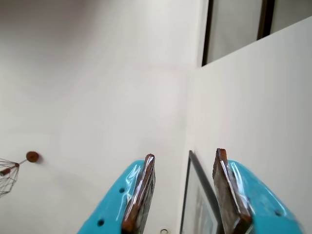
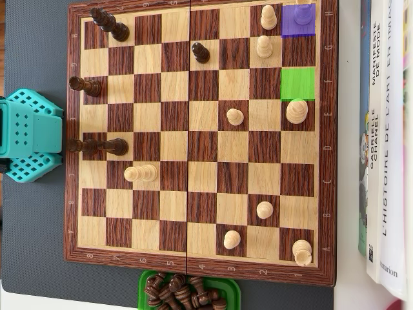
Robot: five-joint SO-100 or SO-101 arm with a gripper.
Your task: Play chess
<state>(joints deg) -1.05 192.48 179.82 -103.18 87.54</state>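
Note:
In the wrist view my gripper [image 1: 185,153] is open and empty. Its teal fingers with brown pads [image 1: 141,192] point up at a pale wall, and no board shows there. In the overhead view the wooden chessboard [image 2: 200,263] fills the middle. The teal arm [image 2: 29,135] sits at its left edge, and the jaws do not show there. Dark pieces stand near the left and top, such as one [image 2: 201,51] near the top centre. Light pieces are spread over the right half, such as one [image 2: 297,111]. A purple-marked square [image 2: 299,19] holds a piece. A green-marked square [image 2: 297,83] is empty.
A green tray [image 2: 143,287] with several dark pieces sits below the board. Books [image 2: 387,142] lie along the right edge. In the wrist view a framed picture [image 1: 197,204] hangs on the wall between the fingers, and a wire lamp [image 1: 7,175] is at the left.

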